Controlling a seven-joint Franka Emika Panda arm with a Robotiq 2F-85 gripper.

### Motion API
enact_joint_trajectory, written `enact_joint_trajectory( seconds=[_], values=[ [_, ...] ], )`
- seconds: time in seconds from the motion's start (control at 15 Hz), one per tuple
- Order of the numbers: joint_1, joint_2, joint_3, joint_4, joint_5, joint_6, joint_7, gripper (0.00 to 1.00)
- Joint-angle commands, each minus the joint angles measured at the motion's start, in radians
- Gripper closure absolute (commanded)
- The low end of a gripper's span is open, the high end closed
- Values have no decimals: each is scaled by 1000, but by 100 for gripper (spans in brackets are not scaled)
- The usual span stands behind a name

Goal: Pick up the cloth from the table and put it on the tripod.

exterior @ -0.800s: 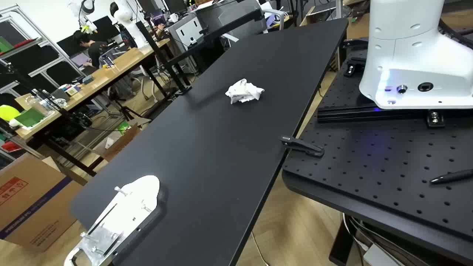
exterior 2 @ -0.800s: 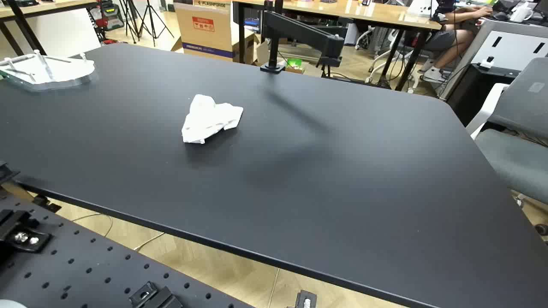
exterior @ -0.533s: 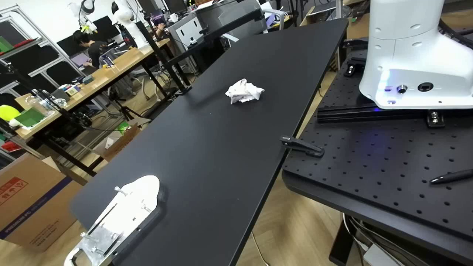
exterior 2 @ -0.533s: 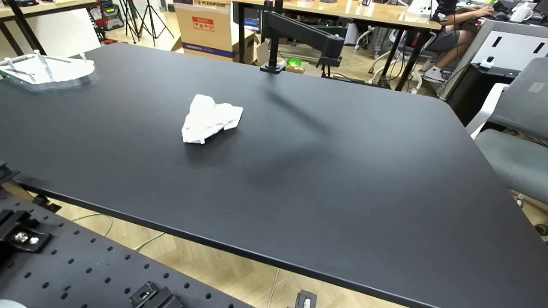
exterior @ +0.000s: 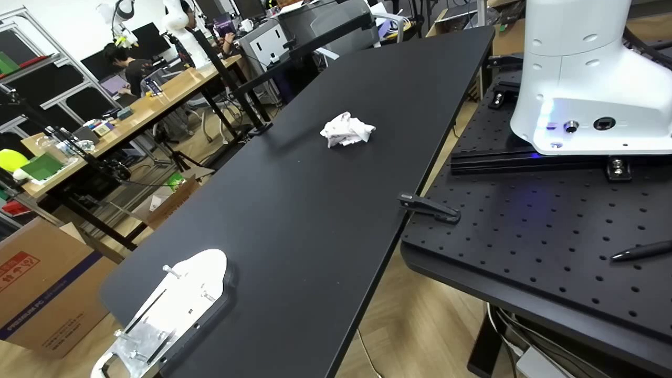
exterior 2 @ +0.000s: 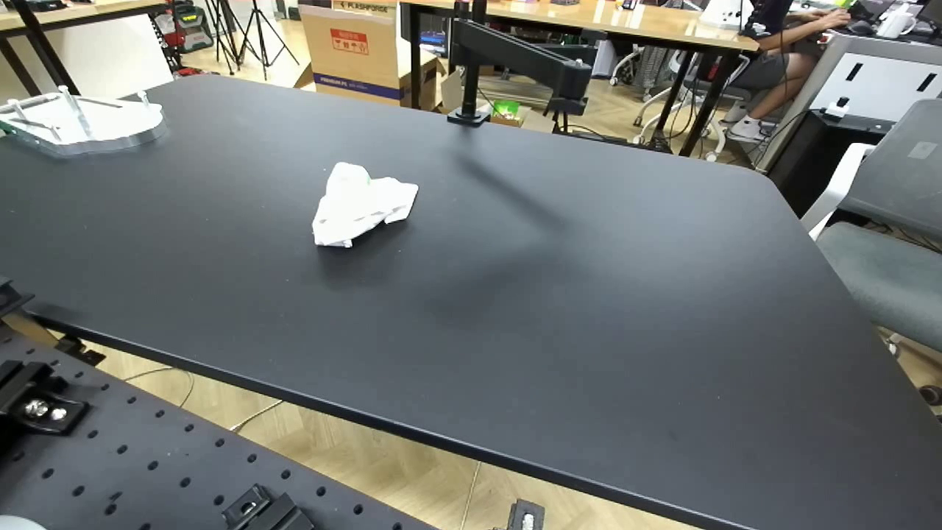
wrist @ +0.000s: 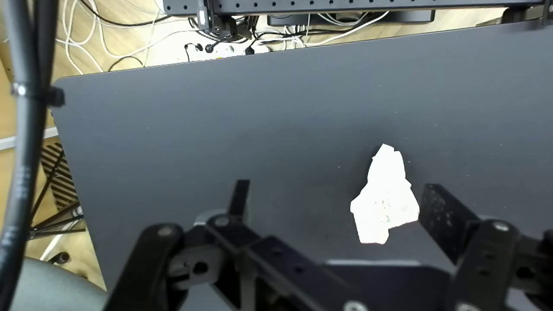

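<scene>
In the wrist view, the black two-fingered gripper (wrist: 342, 207) stands wide and holds nothing, while the crumpled white cloth (wrist: 384, 202) lies on the flat black table (wrist: 216, 121), right of the frame's centre. I think it is best first to align the gripper over the cloth's middle, then descend straight and close gently.

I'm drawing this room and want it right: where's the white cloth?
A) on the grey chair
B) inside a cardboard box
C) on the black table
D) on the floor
C: in both exterior views the white cloth lies crumpled on the black table, and the wrist view shows the gripper open.
</scene>
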Motion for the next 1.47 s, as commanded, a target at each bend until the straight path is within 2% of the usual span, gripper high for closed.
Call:
enact_joint_trajectory(
  seconds=[0.0, 0.27, 0.53, 0.8, 0.87, 0.93, 1.27, 1.4],
  values=[
    [9, 14, -1, 4, -24, 47, 24, 0],
    [15, 57, 35, -49, -50, 250, 62, 0],
    [20, 129, 108, -135, -57, 495, 147, 0],
    [46, 239, 165, -189, -16, 685, 226, 0],
    [63, 271, 162, -193, 7, 710, 217, 0],
    [48, 221, 152, -192, -20, 668, 183, 0],
    [54, 238, 150, -195, -21, 682, 182, 0],
    [36, 276, 149, -207, -30, 743, 200, 0]
  ],
)
